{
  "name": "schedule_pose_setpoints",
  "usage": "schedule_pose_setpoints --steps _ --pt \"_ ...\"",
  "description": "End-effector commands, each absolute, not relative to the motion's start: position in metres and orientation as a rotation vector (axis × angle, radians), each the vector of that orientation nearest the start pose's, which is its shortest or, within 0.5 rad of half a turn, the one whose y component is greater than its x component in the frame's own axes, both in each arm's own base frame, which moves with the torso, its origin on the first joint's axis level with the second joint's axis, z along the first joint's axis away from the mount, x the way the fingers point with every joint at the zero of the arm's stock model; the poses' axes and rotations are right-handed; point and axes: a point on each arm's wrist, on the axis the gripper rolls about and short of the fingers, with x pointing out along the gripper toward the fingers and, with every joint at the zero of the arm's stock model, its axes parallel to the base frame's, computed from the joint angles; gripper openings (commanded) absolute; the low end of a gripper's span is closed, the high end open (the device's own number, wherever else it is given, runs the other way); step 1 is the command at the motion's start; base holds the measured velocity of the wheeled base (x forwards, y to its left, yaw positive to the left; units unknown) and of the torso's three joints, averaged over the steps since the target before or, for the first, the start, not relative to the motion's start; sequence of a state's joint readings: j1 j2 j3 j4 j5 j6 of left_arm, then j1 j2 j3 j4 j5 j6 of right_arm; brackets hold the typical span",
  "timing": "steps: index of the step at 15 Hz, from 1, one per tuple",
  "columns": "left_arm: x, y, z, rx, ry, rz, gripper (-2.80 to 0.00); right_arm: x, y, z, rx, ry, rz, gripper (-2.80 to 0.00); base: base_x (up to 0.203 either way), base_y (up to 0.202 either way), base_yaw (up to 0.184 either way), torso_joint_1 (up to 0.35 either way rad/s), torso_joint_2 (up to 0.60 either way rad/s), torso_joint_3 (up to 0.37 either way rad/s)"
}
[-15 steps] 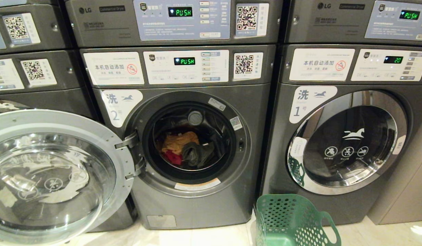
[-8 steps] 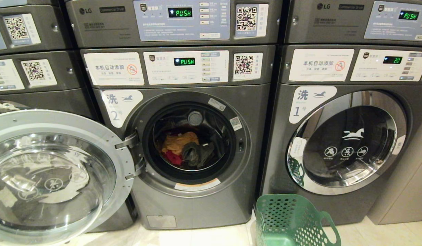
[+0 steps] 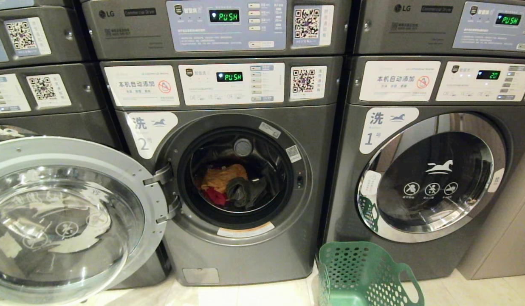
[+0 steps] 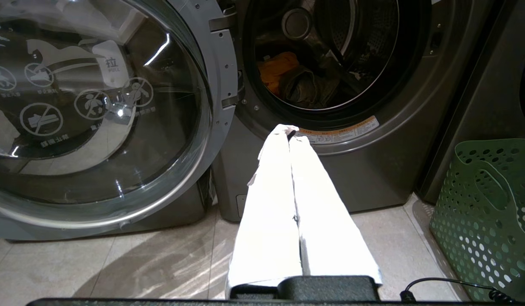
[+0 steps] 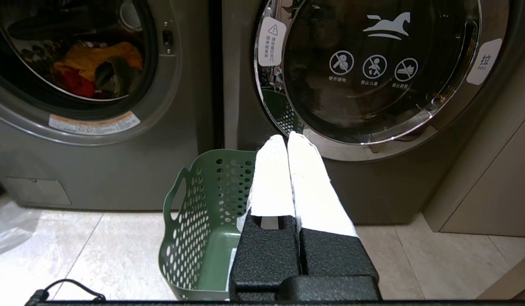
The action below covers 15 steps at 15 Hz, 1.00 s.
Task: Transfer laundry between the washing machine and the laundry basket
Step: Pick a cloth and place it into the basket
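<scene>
The middle washing machine [image 3: 241,250] has its round door [image 3: 63,216] swung wide to the left. Laundry [image 3: 228,185] lies in its drum: an orange piece, a red piece and a dark grey-green piece. These clothes also show in the left wrist view [image 4: 292,78] and the right wrist view [image 5: 101,68]. A green perforated laundry basket [image 3: 364,272] stands empty on the floor to the machine's right. My left gripper [image 4: 290,129] is shut and empty, low before the drum opening. My right gripper [image 5: 286,138] is shut and empty, above the basket [image 5: 194,221]. Neither arm shows in the head view.
A second washer [image 3: 432,178] with a shut chrome-rimmed door stands at the right, directly behind the basket. Dryers are stacked above. A beige cabinet side [image 3: 500,238] closes the far right. Pale tiled floor [image 4: 118,263] lies in front of the machines.
</scene>
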<state>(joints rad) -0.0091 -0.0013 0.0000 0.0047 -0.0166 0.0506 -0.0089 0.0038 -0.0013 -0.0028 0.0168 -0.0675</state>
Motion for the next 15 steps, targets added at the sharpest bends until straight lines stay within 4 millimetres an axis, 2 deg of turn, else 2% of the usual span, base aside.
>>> schedule_pose_setpoints --steps 1,15 --pt "-0.0228 -0.0002 0.0750 0.051 0.004 -0.026 -2.80 -0.0227 0.0005 0.0752 -0.063 0.004 0.008 -2.80 0.000 0.000 0.000 0.000 0.00 0.000" --pt "-0.0228 -0.0003 0.0750 0.054 0.004 -0.031 -2.80 -0.0227 0.0002 0.0750 -0.060 0.006 -0.008 -2.80 0.000 0.000 0.000 0.000 0.00 0.000"
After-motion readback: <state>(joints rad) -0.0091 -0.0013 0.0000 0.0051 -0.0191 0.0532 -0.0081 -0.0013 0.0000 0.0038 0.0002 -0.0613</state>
